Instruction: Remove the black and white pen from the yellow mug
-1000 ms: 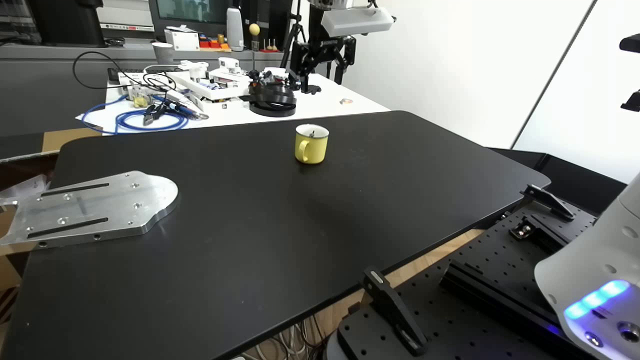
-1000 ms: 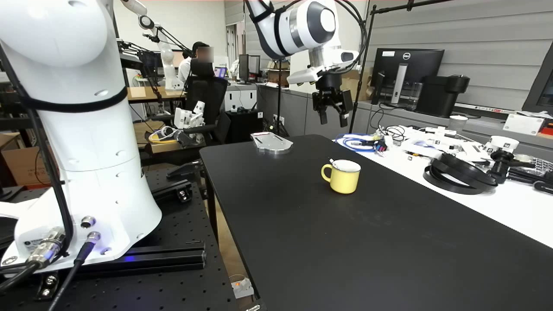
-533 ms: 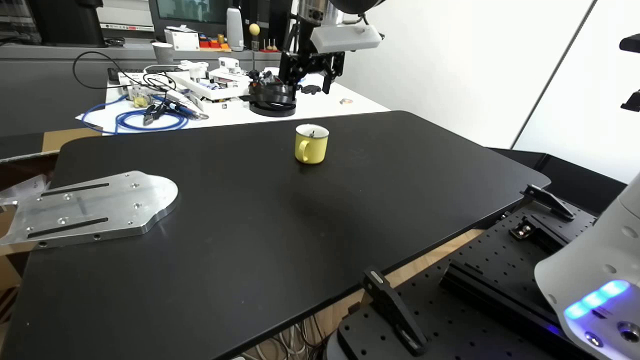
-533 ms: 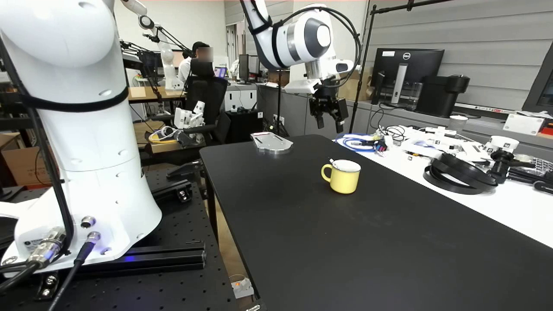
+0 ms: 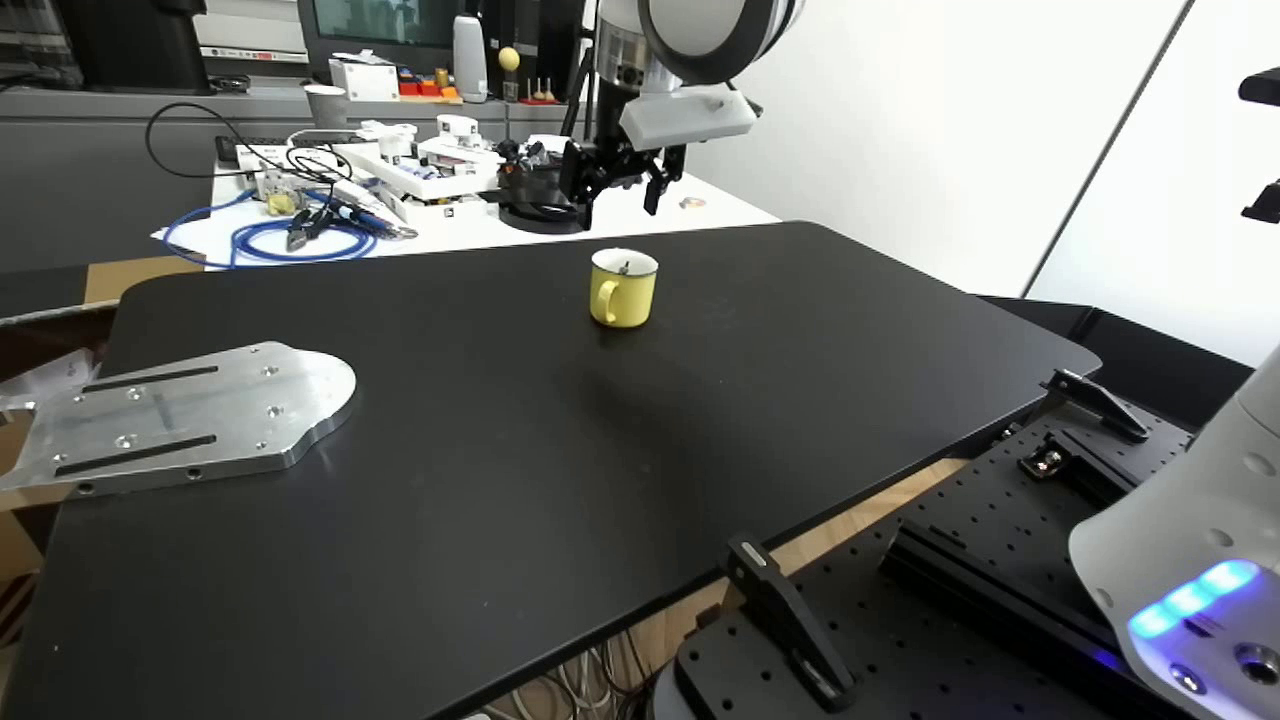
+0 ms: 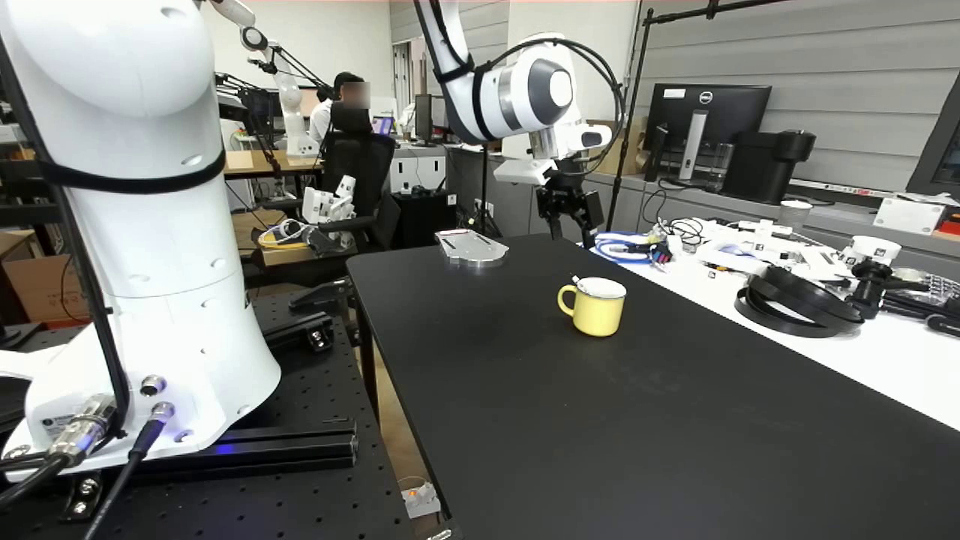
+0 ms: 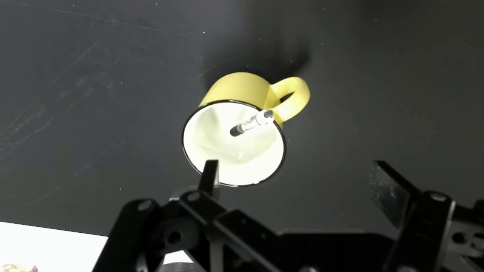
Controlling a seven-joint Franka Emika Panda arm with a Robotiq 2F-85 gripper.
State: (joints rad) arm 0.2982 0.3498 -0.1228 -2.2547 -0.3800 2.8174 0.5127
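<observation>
Starting from the left in an exterior view, we see a flat metal plate [image 5: 215, 405] on the black surface [image 5: 480, 520]. Farther right, well apart from the plate, the yellow mug [image 5: 632, 300] stands upright, and the gripper [image 5: 620, 208] hangs higher up, not touching it. In the wrist view its fingers [image 7: 389, 192] are spread wide, holding nothing, and the black and white pen [image 7: 252, 122] sits in the mug, leaning on the rim just beside the handle [image 7: 300, 94], pale end up.

What worries us: there, the finger at the left covers part of the mug's rim, while the one at the right shows well apart from it. If we came down without correcting that, we think a fingertip could strike the rim and tip or push the mug. If we closed too low, we might pinch the wall along with the pen and lift both. Only a short end stands above the rim, so a shallow grip could slip off, and a nudge might swing the pen around.

As for writing, on the monitor [image 6: 727, 116] we find a pale sticker [image 6: 674, 93] we cannot read and, to its right, a round logo [image 6: 706, 97] we take for DELL. Farther right, a strip [image 6: 847, 189] carries print too small to make out.
</observation>
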